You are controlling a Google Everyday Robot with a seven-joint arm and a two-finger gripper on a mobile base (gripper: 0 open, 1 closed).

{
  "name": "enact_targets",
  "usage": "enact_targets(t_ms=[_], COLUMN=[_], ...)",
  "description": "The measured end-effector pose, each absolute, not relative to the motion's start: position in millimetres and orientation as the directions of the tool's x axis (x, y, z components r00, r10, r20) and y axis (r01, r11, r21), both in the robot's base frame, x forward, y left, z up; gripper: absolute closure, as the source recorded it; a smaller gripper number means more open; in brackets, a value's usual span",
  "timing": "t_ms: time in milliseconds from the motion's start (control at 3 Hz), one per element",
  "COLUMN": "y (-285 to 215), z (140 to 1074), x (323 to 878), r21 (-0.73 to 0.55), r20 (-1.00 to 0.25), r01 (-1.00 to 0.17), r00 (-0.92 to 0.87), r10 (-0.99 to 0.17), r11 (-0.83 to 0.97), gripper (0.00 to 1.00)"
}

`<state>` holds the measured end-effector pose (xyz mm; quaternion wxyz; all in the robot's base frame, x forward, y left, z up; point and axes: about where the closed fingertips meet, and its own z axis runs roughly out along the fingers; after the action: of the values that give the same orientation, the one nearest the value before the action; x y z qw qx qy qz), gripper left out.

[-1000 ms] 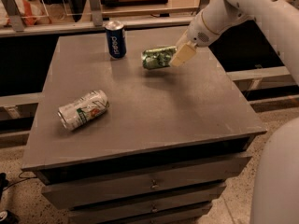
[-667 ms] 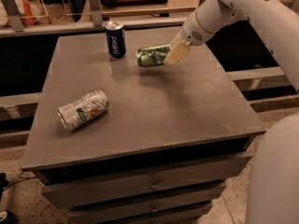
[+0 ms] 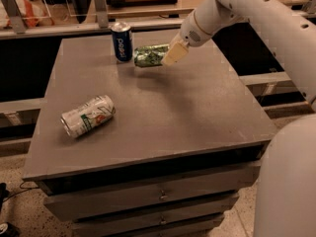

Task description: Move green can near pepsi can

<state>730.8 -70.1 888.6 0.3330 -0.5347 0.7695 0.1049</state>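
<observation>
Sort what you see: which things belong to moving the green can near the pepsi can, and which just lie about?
Job: green can, gripped by the end effector at the back of the table; upright pepsi can.
Lying about: white can on its side.

green can (image 3: 149, 56) just right of pepsi can (image 3: 122, 42), gripper (image 3: 168, 58) at its right end

The dented dark green can (image 3: 149, 55), horizontal and clamped at one end by the gripper (image 3: 169, 57), is just beside the upright blue pepsi can (image 3: 122, 42).
</observation>
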Motion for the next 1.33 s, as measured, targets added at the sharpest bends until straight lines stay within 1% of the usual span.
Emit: enact_targets(t_ms=[333, 667, 1000, 1333], y=[-41.8, -39.3, -38.8, -39.1], z=[871.6, 864.0, 858.0, 853.6], x=[742.7, 742.4, 740.0, 737.3], r21=[-0.175, -0.16, -0.145, -0.136], r20=[-0.638, -0.638, -0.638, -0.636], r01=[-0.888, -0.888, -0.887, -0.884], r00=[-0.227, -0.239, -0.255, -0.268], r10=[-0.736, -0.732, -0.727, -0.724], r11=[0.426, 0.431, 0.438, 0.447], gripper=[1.0, 1.0, 0.83, 0.59])
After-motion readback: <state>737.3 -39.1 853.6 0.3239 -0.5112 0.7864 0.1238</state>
